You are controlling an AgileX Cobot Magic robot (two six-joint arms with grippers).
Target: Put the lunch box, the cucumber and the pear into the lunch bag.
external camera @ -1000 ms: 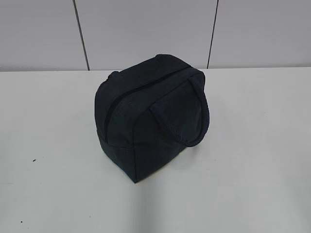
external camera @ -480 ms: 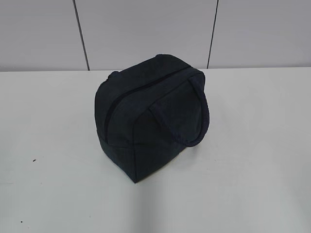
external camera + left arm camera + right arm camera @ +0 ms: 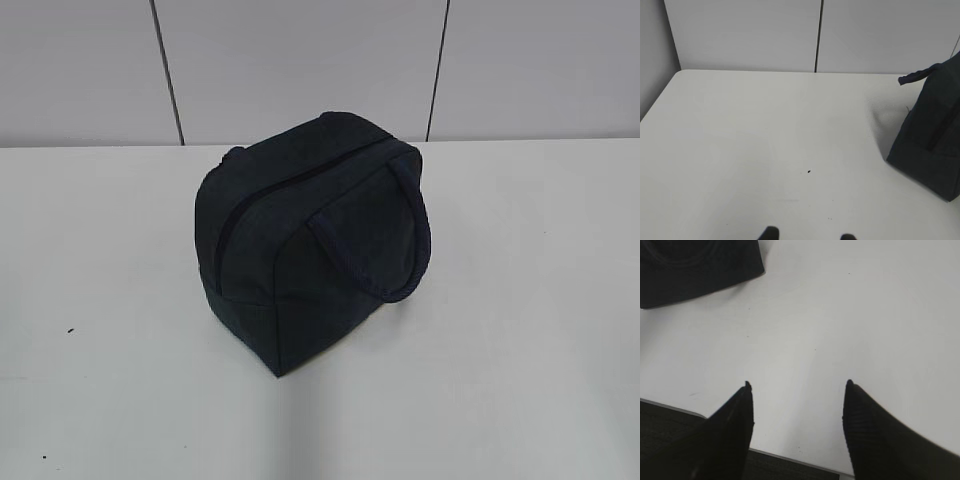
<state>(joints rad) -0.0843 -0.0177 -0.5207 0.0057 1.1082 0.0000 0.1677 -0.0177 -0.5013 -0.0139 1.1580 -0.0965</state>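
Apparently near done | lunch bag [image 3: 300,240] sitting zipped shut mid-table [image 3: 520,300] | lunch box, cucumber, pear not showing, likely inside | left gripper [image 3: 809,235] and right gripper [image 3: 797,390] both hanging spread apart, grasping nothing

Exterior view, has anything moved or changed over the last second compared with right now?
Nothing visibly changed. The lunch bag sits in the same spot on the table, zipper closed and its handle hanging down the same side. Neither claw enters this view at any point.
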